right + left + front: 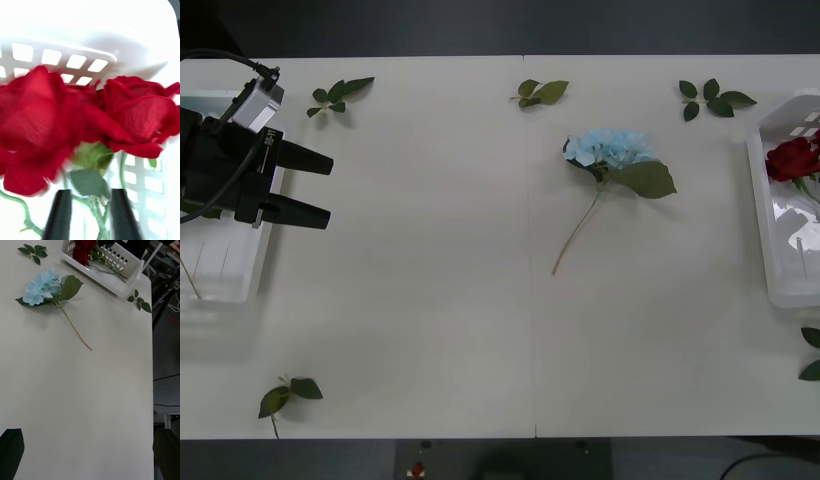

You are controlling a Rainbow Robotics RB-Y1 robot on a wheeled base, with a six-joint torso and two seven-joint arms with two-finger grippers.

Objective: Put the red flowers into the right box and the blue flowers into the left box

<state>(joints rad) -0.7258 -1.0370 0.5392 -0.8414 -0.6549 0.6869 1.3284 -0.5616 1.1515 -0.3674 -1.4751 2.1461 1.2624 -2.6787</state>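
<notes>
Over the left box [225,285], left pincer [320,188] gaping empty. Right pincer [90,213] parted around rose stems [95,210].

table [430,280]: white | on it: left box [240,280], right box [780,270], one blue flower [610,148], leaf sprigs [340,95]

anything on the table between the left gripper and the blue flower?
Nothing: in the front view the table is bare between the open left gripper and the blue flower.
</notes>
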